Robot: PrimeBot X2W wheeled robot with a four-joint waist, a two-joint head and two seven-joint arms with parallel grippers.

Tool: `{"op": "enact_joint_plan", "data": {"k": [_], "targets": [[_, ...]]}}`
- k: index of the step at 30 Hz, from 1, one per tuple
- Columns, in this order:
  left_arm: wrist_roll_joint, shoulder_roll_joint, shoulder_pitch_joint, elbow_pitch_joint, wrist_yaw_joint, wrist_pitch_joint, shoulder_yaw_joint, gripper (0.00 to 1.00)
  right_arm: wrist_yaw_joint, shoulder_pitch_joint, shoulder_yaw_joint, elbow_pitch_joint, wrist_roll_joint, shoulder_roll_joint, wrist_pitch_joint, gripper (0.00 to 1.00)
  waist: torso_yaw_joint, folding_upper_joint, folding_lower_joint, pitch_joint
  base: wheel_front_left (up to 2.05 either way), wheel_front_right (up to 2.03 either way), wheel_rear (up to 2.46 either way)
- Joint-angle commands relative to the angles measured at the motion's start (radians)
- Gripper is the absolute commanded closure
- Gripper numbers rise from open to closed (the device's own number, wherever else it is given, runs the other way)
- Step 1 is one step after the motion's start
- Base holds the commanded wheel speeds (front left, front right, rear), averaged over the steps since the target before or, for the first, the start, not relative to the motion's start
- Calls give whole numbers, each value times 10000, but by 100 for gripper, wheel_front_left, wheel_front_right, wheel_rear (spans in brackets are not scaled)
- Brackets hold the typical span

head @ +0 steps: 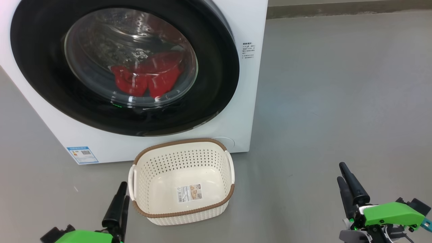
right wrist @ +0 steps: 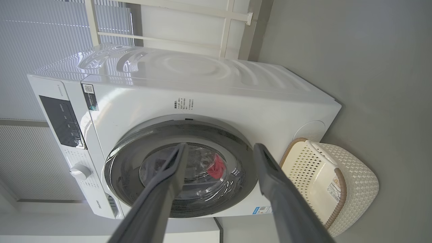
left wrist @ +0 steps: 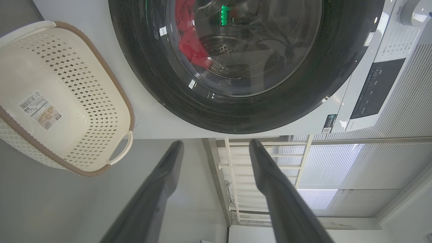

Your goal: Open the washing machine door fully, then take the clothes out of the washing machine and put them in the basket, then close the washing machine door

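Washing machine door (head: 40, 67) lies ahead, up-left — left gripper (head: 124, 190) nearer, right gripper (head: 341, 171) well off to its right — both with fingers apart, empty.

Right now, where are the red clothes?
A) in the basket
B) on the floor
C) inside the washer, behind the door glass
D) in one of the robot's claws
C: the clothes show red through the glass centre of the door, while the basket holds nothing but its label sticker.
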Motion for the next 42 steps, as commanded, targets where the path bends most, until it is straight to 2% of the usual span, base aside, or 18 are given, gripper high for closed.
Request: {"op": "enact_joint_plan", "data": {"k": [1,14,31,42], "targets": [[131,178,-506,-189,-20,-77,25,0,1,-558,90,-196,-138,-165,-94,0,2,0,-1,2,0,0,0],[2184,89,-839,-268,22,-489,-9,0,2,-1064,423,125,-1581,-212,-547,0,7,0,-1,28,0,0,0],[4756,99,-1291,-396,204,-987,-320,0,3,-1453,349,185,-4699,-111,-1046,0,19,0,-1,69,0,0,0],[6268,118,-1551,-606,420,-1281,-569,0,3,-1756,478,203,-6216,-130,-1340,0,23,0,-2,154,0,0,0]]}}
